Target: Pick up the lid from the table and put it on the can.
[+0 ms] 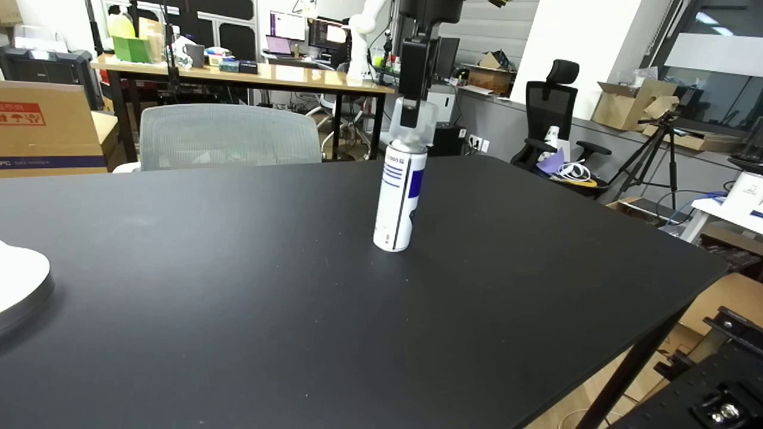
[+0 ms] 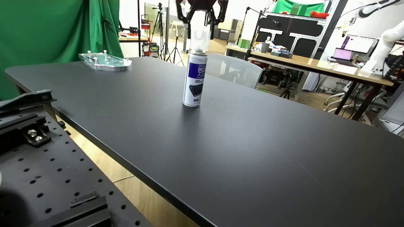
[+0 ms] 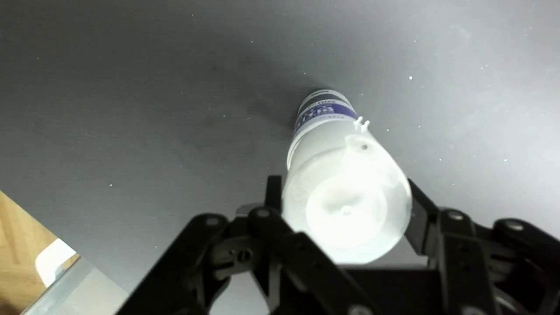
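Lid [image 3: 345, 197]: held directly over the narrower top of the can [image 2: 194, 82], lower edge at or very near the shoulder; fully seated or not, impossible to tell from these views.

End effector [image 2: 200, 35]: pinching the lid from two opposite sides, pointing down. Keep the grip firm but light; likely thin plastic, probably easy to squeeze out of round.

Can: standing on its base on the counter [image 2: 252, 142], roughly in line beneath the lid. Slight lean in both exterior views, real or from the camera angle hard to say. Tall and slim, so probably quick to tip under a sideways push.

Lid over can: most likely the seating step, with lifting done. Check centring in both exterior views before pressing.

Press on the shoulder: go slowly, straight along the can's axis. On meeting resistance at one side only, ease up slightly and re-centre rather than force.

Letting go of the lid: only after even seating all round. Spread gently, then rise straight up, to avoid dragging the lid off or toppling the can.
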